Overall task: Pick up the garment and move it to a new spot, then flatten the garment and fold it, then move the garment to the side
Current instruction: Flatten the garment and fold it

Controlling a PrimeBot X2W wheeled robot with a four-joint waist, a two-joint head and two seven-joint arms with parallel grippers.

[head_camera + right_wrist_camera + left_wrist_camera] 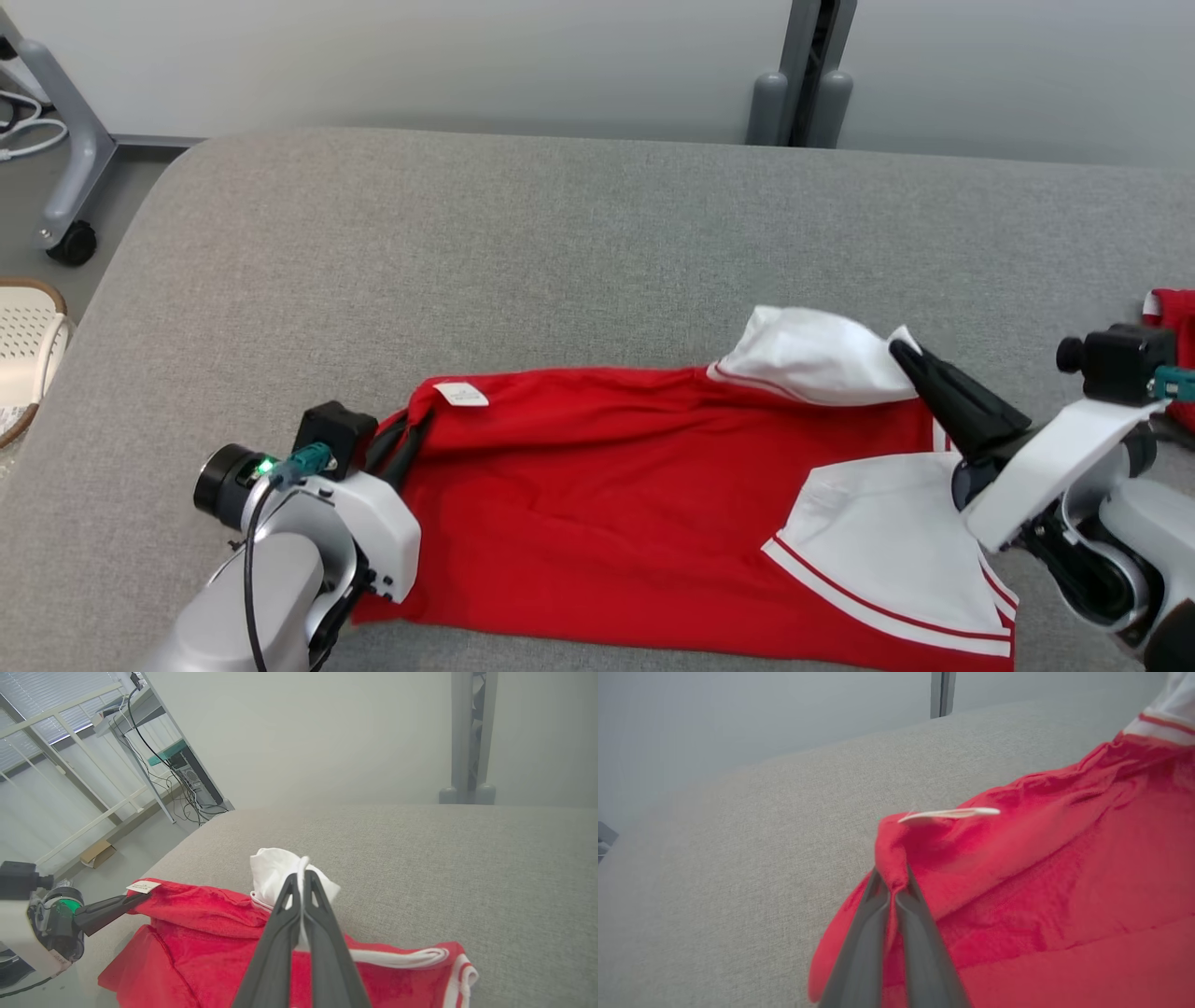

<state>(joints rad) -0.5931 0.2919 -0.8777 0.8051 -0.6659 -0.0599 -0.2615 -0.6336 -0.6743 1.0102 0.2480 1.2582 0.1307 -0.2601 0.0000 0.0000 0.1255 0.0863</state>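
Note:
The garment [607, 485] is a red shirt with white, red-striped sleeves, spread across the near part of a grey upholstered surface [560, 243]. My left gripper [411, 429] is shut on the shirt's red hem corner beside a white label [460, 394]; in the left wrist view that gripper [893, 887] pinches a raised fold of red cloth [1017, 858]. My right gripper [904, 357] is shut on the edge of a white sleeve [812, 359], and in the right wrist view its tips [302, 877] clamp white fabric [273, 870], lifted off the surface.
A second red item [1174, 322] lies at the far right edge. A wheeled grey stand leg [70, 159] and a woven basket [23, 345] sit left of the surface. A grey post [805, 79] stands behind it. Bare grey upholstery stretches beyond the shirt.

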